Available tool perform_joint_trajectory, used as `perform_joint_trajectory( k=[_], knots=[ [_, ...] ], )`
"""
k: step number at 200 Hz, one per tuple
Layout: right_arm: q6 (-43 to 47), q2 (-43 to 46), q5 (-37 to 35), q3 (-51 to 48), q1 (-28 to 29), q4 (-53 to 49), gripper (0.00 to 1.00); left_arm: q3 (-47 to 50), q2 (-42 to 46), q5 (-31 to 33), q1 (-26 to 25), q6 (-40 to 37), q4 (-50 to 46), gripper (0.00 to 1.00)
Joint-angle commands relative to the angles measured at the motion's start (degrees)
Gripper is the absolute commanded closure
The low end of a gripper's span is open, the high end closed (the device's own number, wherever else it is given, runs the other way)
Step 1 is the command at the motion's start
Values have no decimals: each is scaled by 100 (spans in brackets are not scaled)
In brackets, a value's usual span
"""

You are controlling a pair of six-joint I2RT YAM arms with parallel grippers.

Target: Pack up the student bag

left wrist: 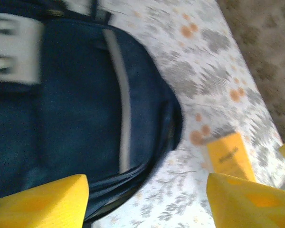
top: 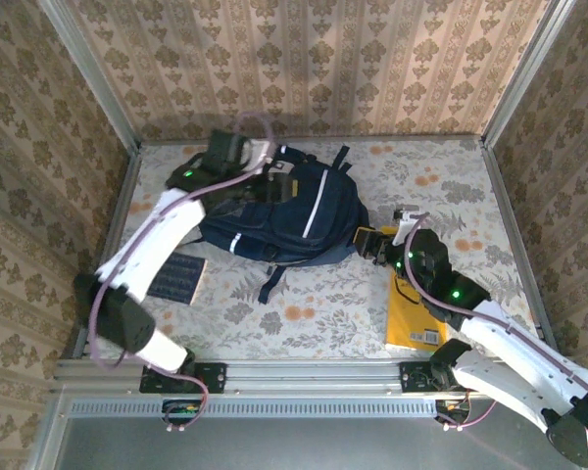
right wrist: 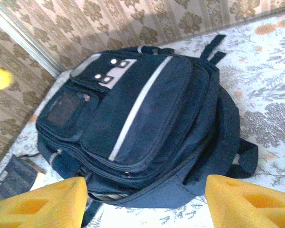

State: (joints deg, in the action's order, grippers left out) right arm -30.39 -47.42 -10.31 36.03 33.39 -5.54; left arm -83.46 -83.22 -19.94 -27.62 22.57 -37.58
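At mid-table, bag: the student bag lies flat, front pocket up.
Left claw: my left gripper hangs over it, fingers spread, empty.
Right claw: my right gripper faces its side, spread, empty.
Book: a yellow book lies near the bag.
Advice: I'd find the zip pull before pinching.

Left hand and right hand both gape wide, empty.
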Motion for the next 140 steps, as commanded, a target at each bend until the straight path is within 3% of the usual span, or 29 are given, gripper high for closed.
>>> perform_joint_trajectory(
  k=[1, 39, 54, 81, 97, 140],
  knots=[
    [-117, -393, 133, 294, -52, -473, 30, 1150, 810, 1170, 752, 883, -138, 25],
    [-105, -368, 389, 77, -54, -296, 28, 2955, 1630, 957, 3005, 1998, -601, 20],
    [6, -295, 623, -5, -52, -206, 27, 3333, 1589, 922, 3499, 2028, -579, 19],
    [244, -331, 1436, -91, -54, 54, 26, 3817, 1163, 626, 3577, 2284, -15, 17],
    [262, -388, 1725, -99, -52, 127, 25, 3865, 888, 878, 3495, 2379, 261, 16],
    [257, -360, 1547, -45, -60, 16, 24, 3989, 256, 1196, 3206, 2482, 566, 16]
  ],
)
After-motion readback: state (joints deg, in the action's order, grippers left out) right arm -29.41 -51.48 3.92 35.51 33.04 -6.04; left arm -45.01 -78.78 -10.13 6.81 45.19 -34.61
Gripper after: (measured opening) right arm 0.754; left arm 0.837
